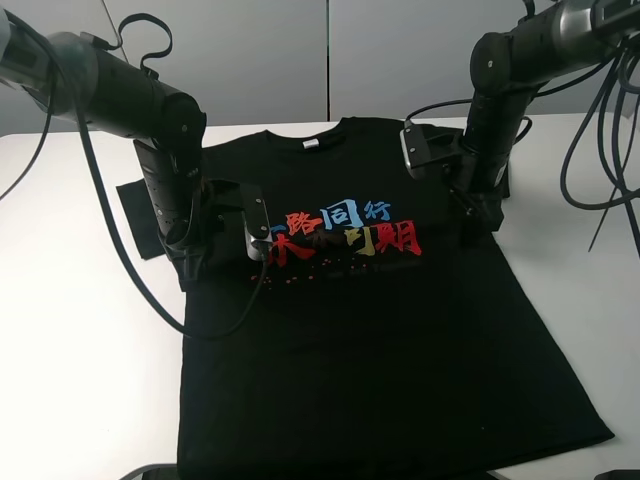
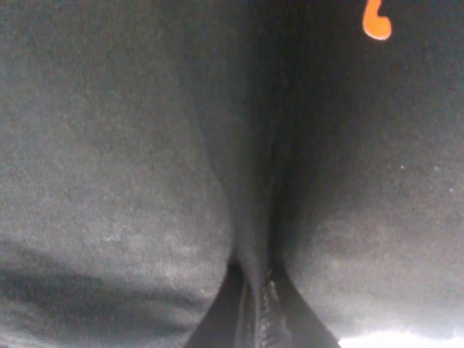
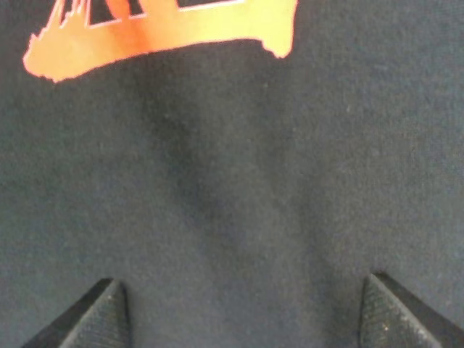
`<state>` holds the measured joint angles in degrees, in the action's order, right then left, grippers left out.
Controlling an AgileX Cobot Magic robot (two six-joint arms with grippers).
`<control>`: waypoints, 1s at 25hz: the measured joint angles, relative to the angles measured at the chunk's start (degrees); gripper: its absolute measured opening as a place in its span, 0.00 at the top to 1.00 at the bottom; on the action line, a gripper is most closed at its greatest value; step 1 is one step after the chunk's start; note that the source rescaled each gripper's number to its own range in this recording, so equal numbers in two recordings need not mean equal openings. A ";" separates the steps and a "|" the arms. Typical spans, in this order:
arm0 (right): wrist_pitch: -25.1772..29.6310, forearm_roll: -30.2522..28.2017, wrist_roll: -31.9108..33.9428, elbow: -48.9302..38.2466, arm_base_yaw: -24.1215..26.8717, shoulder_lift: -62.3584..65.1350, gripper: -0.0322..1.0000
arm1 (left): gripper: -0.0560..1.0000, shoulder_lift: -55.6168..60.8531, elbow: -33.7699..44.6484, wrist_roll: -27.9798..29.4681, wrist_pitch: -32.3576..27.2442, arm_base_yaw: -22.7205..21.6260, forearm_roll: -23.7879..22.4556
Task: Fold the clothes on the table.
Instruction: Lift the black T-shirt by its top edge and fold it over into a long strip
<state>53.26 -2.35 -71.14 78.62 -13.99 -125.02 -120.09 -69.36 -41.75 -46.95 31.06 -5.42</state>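
Note:
The black T-shirt lies flat and front up on the white table, with the white neck label at the far side and the coloured print on the chest. My left gripper is down on the shirt's left side below the sleeve. In the left wrist view it is shut on a raised ridge of black cloth. My right gripper is at the shirt's right side just below the sleeve. In the right wrist view it is open, fingertips wide apart just above flat cloth.
A black cable hangs from the left arm and loops over the shirt's left edge. More cables hang at the far right above the table. The shirt's hem reaches close to the table's near edge.

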 joint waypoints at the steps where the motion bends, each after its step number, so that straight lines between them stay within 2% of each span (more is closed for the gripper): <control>1: -0.25 -0.42 0.00 -0.27 -0.11 0.00 0.28 | 0.95 0.00 0.00 0.00 0.10 0.00 0.00; 2: -0.82 -1.10 0.00 -0.52 -0.22 0.00 0.30 | 0.95 0.00 0.00 0.00 0.10 0.00 0.00; 4: -2.66 -1.73 0.00 -1.55 -0.22 0.23 0.39 | 0.95 0.00 0.00 0.00 0.10 0.00 0.00; 11: -3.33 -2.65 -0.22 -3.36 -0.22 0.92 0.93 | 0.95 0.00 0.00 0.00 0.31 0.00 0.00; 16: -3.10 -2.52 -0.22 -3.36 -0.22 1.06 0.97 | 0.95 0.00 0.00 0.32 1.07 0.00 -0.12; 20: -3.50 -2.52 -0.22 -3.97 -0.22 1.99 0.97 | 0.95 -0.10 -1.02 3.82 2.25 0.10 -1.45; 25: -3.50 -2.64 -0.22 -4.61 -0.22 5.56 0.97 | 0.95 0.40 -4.45 5.28 3.17 0.34 -3.04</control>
<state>49.77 -4.99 -71.37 74.01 -14.21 -119.46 -119.69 -73.81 -36.48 -43.78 31.40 -8.46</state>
